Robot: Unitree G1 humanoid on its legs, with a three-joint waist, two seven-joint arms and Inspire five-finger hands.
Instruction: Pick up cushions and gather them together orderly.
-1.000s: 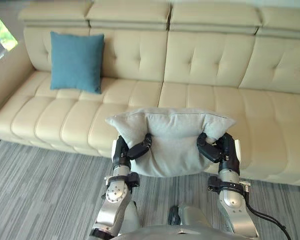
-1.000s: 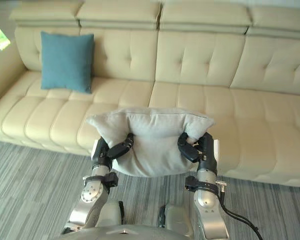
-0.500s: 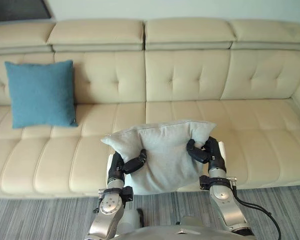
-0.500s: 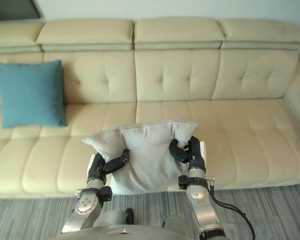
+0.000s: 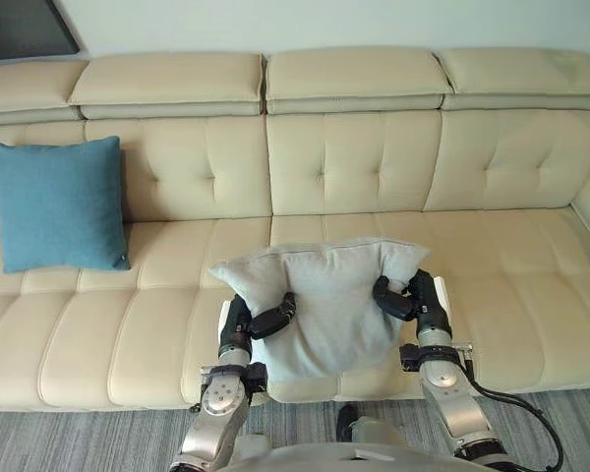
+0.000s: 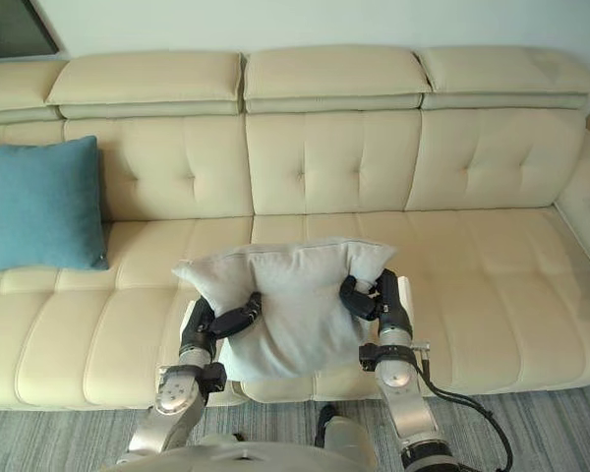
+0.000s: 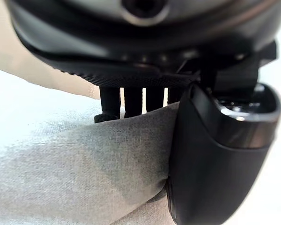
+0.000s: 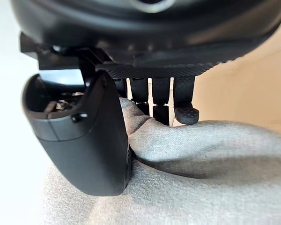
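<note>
Both hands (image 5: 248, 321) (image 5: 416, 297) around grey cushion (image 5: 329, 295)

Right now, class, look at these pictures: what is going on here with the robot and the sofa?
The robot is holding a grey cushion up in front of a cream sofa. Its left hand grips one side of the cushion and its right hand grips the other, with the fingers curled into the fabric. A blue cushion stands upright against the sofa's backrest, far off to the robot's left. The two cushions are apart and have not yet been gathered.
</note>
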